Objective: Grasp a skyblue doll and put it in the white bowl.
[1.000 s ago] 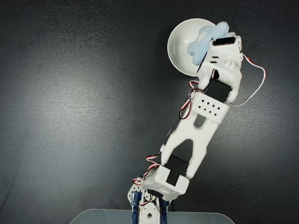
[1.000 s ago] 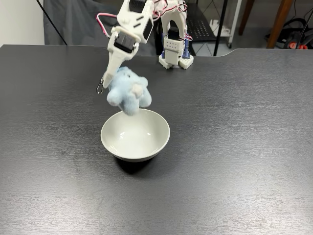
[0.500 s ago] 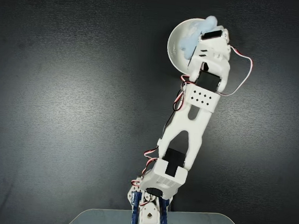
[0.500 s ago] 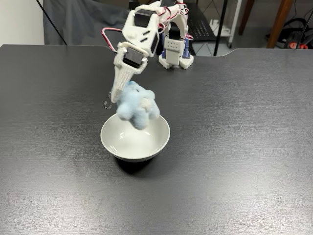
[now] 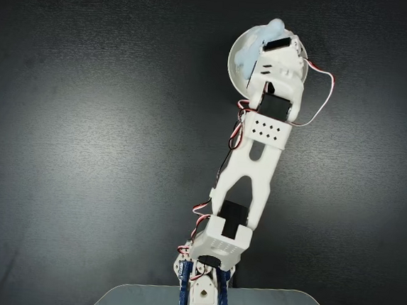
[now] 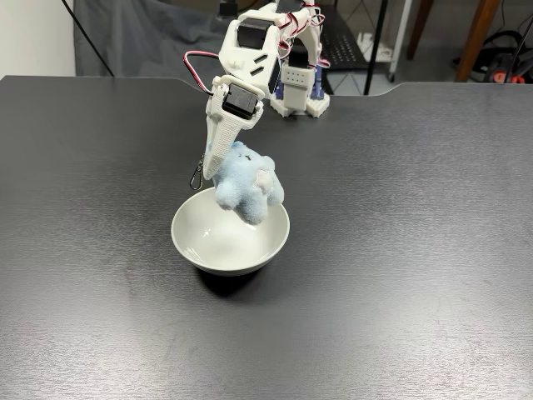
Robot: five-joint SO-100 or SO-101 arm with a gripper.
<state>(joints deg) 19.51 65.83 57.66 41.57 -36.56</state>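
While claw (image 6: 226,171) grips skyblue doll (image 6: 247,182), doll hangs over white bowl (image 6: 200,246) far rim

The surface (image 6: 400,275) is dark grey with a faint grain, catching soft light across its middle. Beyond its far edge hang a dark grey cloth (image 6: 133,37) and a white wall (image 6: 29,37), with wooden furniture legs (image 6: 479,33) and black cables (image 6: 508,50).
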